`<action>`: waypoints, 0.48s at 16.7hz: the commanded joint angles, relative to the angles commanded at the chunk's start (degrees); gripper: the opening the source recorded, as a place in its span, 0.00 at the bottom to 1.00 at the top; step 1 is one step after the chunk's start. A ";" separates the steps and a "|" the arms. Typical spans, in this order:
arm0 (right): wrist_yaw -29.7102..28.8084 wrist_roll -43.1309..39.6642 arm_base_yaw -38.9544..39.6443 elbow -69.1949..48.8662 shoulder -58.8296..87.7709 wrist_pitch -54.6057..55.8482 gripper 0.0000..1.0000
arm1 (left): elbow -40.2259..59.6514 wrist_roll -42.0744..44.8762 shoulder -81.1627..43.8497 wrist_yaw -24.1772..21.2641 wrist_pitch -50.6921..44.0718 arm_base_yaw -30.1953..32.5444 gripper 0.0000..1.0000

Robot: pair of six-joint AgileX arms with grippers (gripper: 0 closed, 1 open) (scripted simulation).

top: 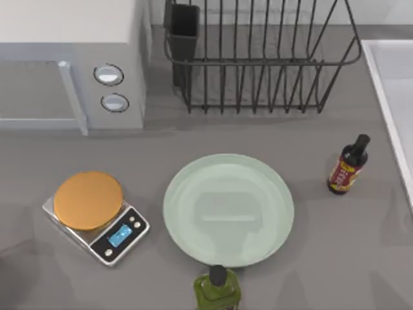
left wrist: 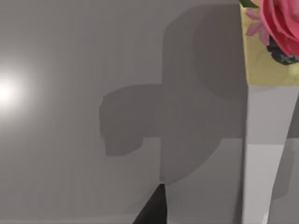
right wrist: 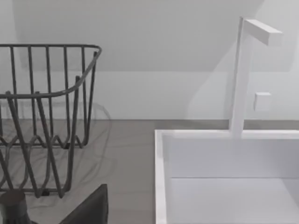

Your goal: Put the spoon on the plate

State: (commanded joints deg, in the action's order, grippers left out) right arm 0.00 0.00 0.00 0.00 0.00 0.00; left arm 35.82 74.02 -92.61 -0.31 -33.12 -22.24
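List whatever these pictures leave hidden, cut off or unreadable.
- Green bottle, top view: its lower part is cut off by the bottom edge.
- Scale, top view: the digits on its display are too small to read.
- Dark bottle, top view: the label text is too small.
- Pink flowers, left wrist view: cut off by the picture's edge.

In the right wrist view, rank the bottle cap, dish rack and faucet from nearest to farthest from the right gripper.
1. bottle cap, close beside the right gripper.
2. dish rack, on the counter beyond the cap.
3. faucet, at the sink's back edge by the wall.
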 joint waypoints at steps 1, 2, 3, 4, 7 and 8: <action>0.00 0.00 0.00 0.00 0.00 0.00 1.00 | 0.00 0.00 0.00 0.00 0.00 0.00 0.00; 0.00 0.00 0.00 0.00 0.00 0.00 1.00 | 0.00 0.00 0.00 0.00 0.00 0.00 0.00; 0.00 0.00 0.00 0.00 0.00 0.00 1.00 | 0.00 0.00 0.00 0.00 0.00 0.00 0.00; 0.00 0.00 0.00 0.00 0.00 0.00 1.00 | 0.00 0.00 0.00 0.00 0.00 0.00 0.00; 0.00 0.00 0.00 0.00 0.00 0.00 1.00 | 2.41 -1.55 3.89 -0.41 -6.15 0.09 0.00; 0.00 0.00 0.00 0.00 0.00 0.00 1.00 | 2.55 -1.54 3.93 -0.41 -6.32 0.07 0.00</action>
State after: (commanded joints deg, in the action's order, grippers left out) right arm 0.00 0.00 0.00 0.00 0.00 0.00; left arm 38.37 72.48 -88.68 -0.72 -39.44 -22.17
